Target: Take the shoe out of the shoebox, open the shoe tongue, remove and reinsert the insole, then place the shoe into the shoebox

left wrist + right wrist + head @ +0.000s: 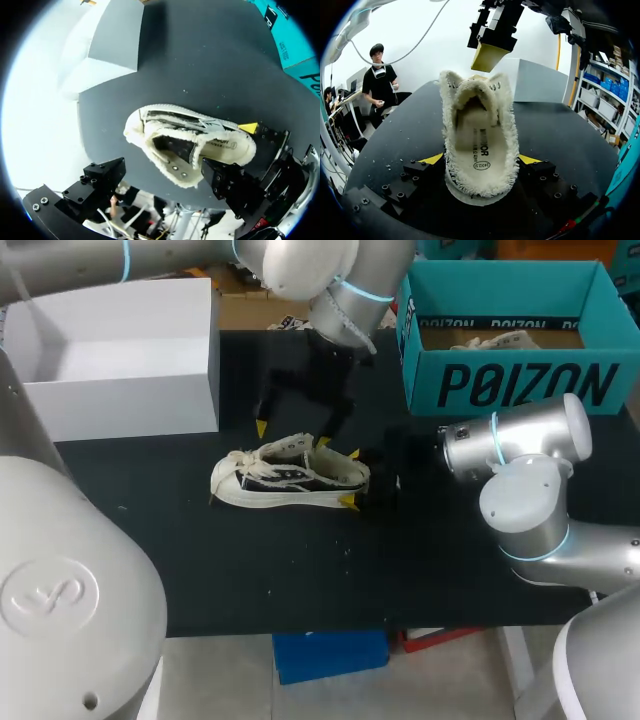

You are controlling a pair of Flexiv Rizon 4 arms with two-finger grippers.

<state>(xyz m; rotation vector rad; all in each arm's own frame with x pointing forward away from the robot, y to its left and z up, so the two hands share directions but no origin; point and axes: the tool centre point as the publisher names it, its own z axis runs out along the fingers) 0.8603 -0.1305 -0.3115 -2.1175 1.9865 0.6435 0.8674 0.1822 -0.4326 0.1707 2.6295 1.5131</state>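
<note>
A cream low-top shoe (pixel 290 480) with frayed edges lies on its sole in the middle of the black table, toe to the left. My right gripper (pixel 350 478) comes in from the right and holds the heel, one yellow tip on each side. The right wrist view looks into the shoe (pixel 480 125) over its insole (pixel 481 152), with the right gripper (pixel 480 160) around the sole. My left gripper (pixel 292 436) hangs open just above the shoe's mouth. One of its fingertips (pixel 487 56) shows over the tongue. The left wrist view looks down on the shoe (pixel 185 145).
A teal shoebox (pixel 510 385) stands open at the back right, with another pale shoe (pixel 495 340) inside. A white box (pixel 120 360) stands open at the back left. Bare black tabletop (pixel 300 570) lies in front of the shoe.
</note>
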